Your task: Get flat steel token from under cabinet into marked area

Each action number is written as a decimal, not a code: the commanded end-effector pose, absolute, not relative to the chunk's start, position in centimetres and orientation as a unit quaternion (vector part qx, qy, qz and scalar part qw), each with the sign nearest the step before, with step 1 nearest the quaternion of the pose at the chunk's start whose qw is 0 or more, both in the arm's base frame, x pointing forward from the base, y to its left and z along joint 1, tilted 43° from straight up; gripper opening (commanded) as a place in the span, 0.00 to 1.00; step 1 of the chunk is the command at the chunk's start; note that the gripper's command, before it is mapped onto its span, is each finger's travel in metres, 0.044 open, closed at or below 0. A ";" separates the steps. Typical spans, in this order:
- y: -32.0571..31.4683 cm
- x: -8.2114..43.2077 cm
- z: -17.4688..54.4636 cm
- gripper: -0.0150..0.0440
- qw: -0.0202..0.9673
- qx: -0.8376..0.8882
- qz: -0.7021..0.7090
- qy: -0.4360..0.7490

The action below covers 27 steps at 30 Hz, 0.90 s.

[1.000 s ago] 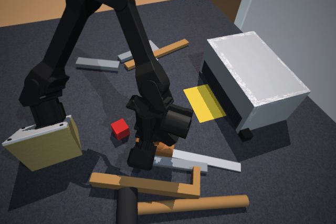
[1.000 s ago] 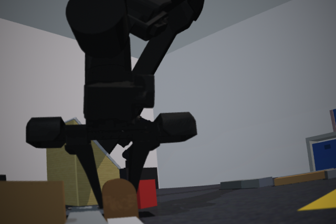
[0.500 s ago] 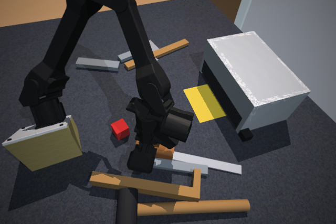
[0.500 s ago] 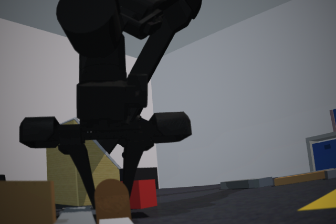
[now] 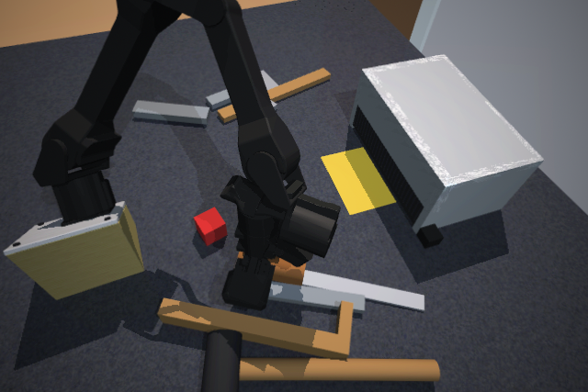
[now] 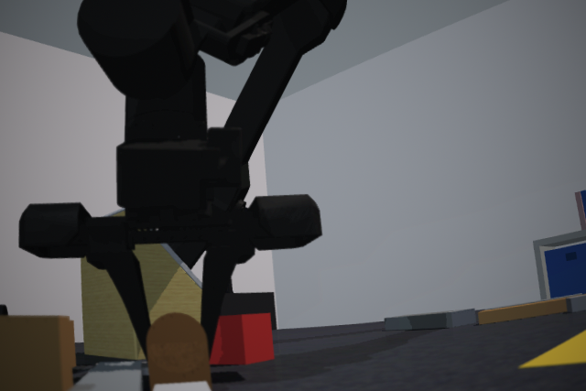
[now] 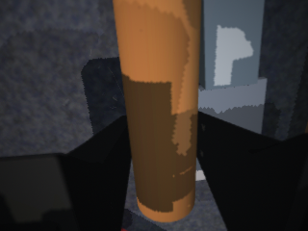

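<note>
My gripper (image 6: 177,351) (image 7: 159,121) is shut on the rounded orange-brown handle (image 5: 290,272) (image 6: 177,367) (image 7: 154,63) of a flat tool. Its long pale blade (image 5: 389,291) points right in the top view. A stepped grey bar (image 5: 327,298) (image 7: 236,98) lies close beside the handle; whether they touch I cannot tell. The white cabinet (image 5: 451,117) stands at the right with dark vent slots (image 5: 387,164) low on its front. The yellow marked area (image 5: 348,184) (image 6: 565,351) lies before it, partly in shadow. I cannot see the token in any view.
An L-shaped wooden piece (image 5: 261,330) and a mallet (image 5: 342,369) lie on the near side. A red cube (image 5: 210,226) (image 6: 245,339) is near the gripper. A black block (image 5: 429,236) sits at the cabinet's near corner. Grey (image 5: 171,112) and wooden (image 5: 303,84) bars lie farther back.
</note>
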State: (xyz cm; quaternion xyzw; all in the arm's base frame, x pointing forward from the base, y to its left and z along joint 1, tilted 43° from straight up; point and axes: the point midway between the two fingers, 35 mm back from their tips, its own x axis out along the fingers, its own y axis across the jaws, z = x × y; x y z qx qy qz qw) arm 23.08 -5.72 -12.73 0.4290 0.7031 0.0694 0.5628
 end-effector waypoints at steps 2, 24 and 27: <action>-6.4 22.9 -13.1 0.25 0.562 0.429 0.061 0.705; -6.5 22.9 -13.2 0.25 0.594 0.383 0.116 0.698; -6.5 22.9 -13.2 0.25 0.598 0.376 0.124 0.697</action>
